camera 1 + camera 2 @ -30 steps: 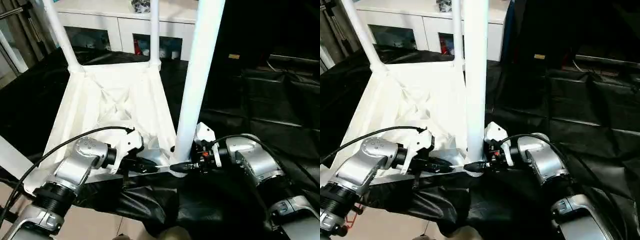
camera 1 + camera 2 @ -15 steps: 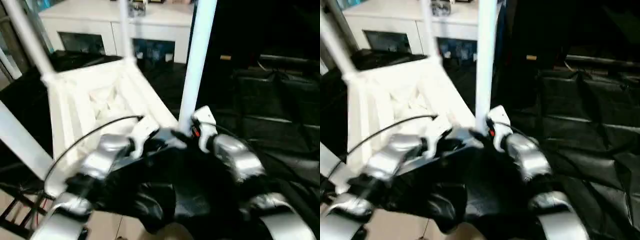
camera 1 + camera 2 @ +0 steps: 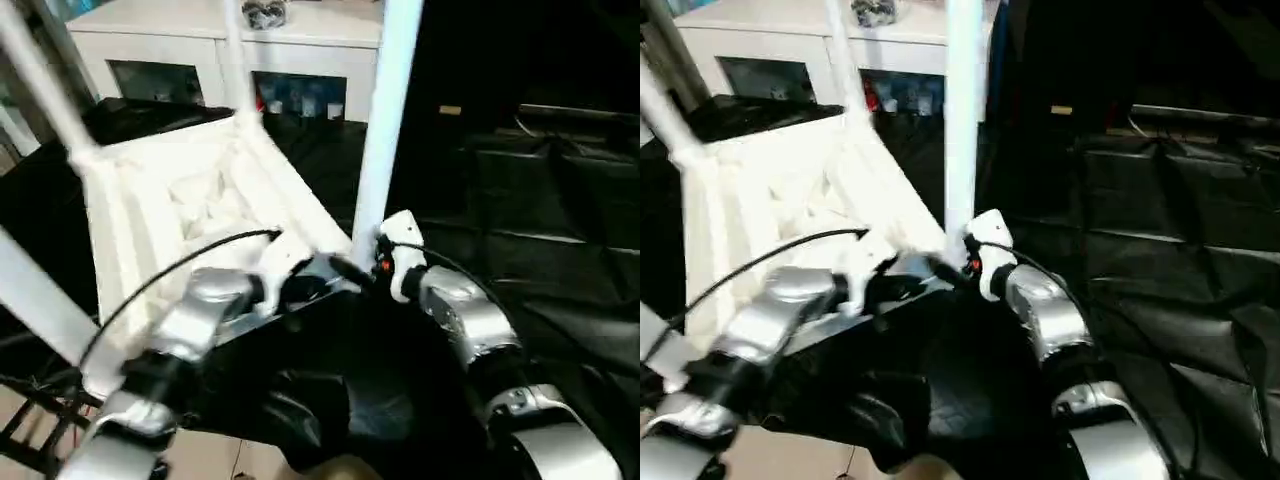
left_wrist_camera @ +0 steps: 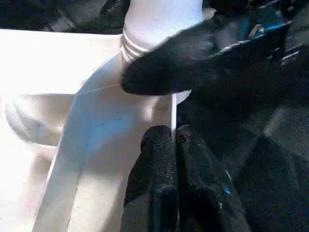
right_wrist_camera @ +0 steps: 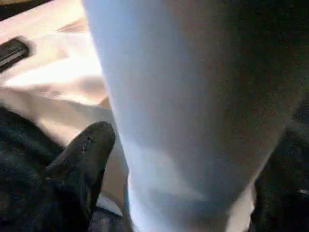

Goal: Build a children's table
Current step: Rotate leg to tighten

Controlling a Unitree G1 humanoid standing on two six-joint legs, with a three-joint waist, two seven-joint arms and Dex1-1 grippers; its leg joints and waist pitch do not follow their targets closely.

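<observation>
Left gripper [image 4: 171, 145]: clenched on the thin edge wall of the tabletop [image 3: 190, 200], just beside the near corner socket; the two black fingers [image 4: 154, 159] are seen pressed together over the rim

Right gripper [image 3: 362, 272]: set around the foot of the near leg [image 3: 385, 110], right at the corner socket; one black finger [image 5: 79, 159] is seen beside the tube, and whether the jaws press on the tube or stand slack cannot be told

Near leg: upright in its socket at the tabletop's near corner, with the ribbed collar [image 4: 133, 48] of the joint seen just above the left gripper

Tabletop: upside down, ribbed underside up, resting on black sheeting [image 3: 520, 200]; beyond the near leg, two more legs [image 3: 232, 55] rise from the far corners

Cabinet [image 3: 300, 40]: white, glass-doored, well behind the tabletop

Handling, as judged: the plastic is taken to be light, stiff and smooth, so slipping is likely; the thin rim may flex if pinched hard

Where to hold, as judged: the leg is best taken low, close to the socket, and the tabletop by its edge wall beside that corner
</observation>
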